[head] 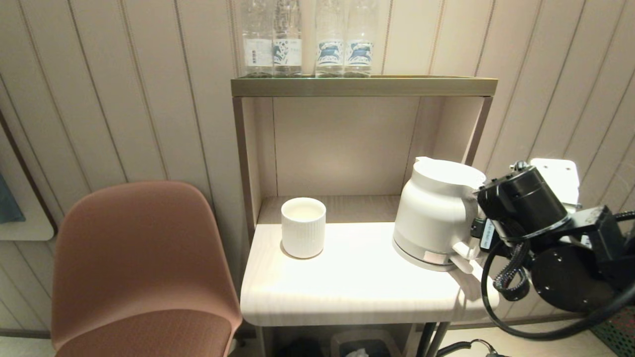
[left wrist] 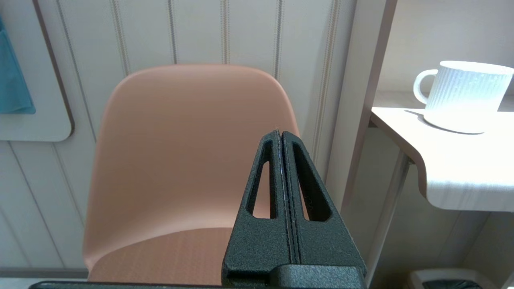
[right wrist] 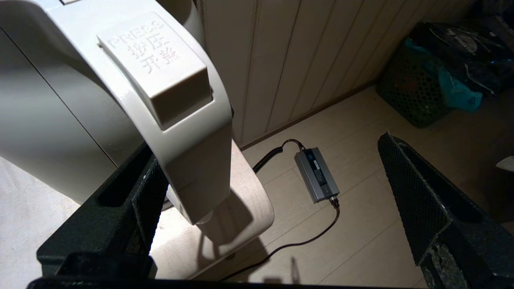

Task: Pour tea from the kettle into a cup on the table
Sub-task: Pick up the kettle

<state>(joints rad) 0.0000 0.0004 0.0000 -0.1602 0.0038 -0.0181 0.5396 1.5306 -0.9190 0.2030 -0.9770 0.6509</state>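
Note:
The white kettle (head: 436,218) stands at the right end of the pale wood table (head: 357,282), spout toward the shelf back and loop handle (right wrist: 192,168) toward my right arm (head: 521,208). My right gripper (right wrist: 277,192) is open around that handle. One finger (right wrist: 140,200) lies close beside it and the other finger (right wrist: 421,200) stands far off over the floor. The ribbed white cup (head: 303,227) sits at the table's left; in the left wrist view this cup (left wrist: 466,96) shows a small loop handle. My left gripper (left wrist: 281,134) hangs shut and empty, facing the chair.
A pinkish-brown chair (head: 139,267) stands left of the table. Several clear bottles (head: 307,39) line the brass-coloured shelf top (head: 362,87). On the floor right of the table lie a grey power adapter (right wrist: 317,180) with its cable and a dark green basket (right wrist: 417,92).

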